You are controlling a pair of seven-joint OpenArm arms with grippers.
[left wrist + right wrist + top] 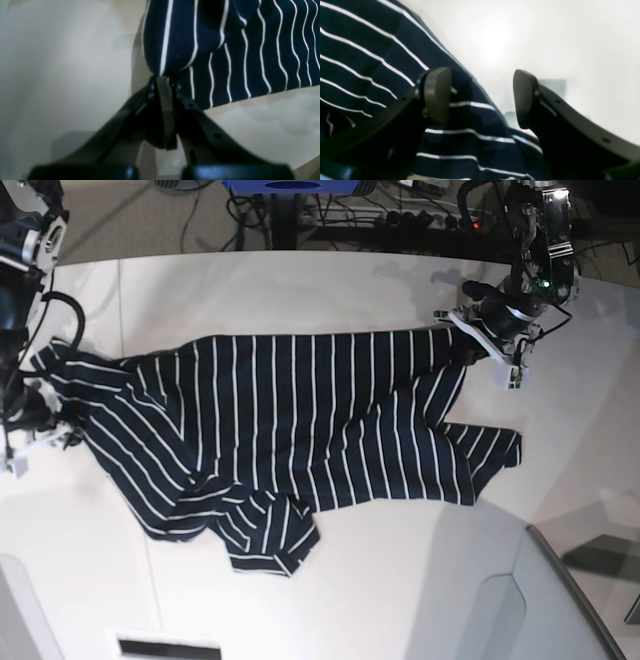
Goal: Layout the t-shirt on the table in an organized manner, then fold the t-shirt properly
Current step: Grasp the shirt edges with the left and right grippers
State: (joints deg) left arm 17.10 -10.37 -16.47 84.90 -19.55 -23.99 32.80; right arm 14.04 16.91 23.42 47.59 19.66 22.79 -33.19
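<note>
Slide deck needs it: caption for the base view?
Striped t-shirt spread on white table; left gripper pinches one edge, right gripper open.

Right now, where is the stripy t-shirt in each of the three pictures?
Left wrist: t-shirt upper right, pinched in the shut left gripper.
Right wrist: t-shirt fills the left and bottom, under the open right gripper.
Base: t-shirt spread across the middle.
Shared landmark: the white table.

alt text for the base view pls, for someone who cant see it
A striped t-shirt lies spread but rumpled across the white table, one sleeve bunched at the near edge. The left claw pinches the shirt's far right corner; the right claw sits at its left end.
</note>
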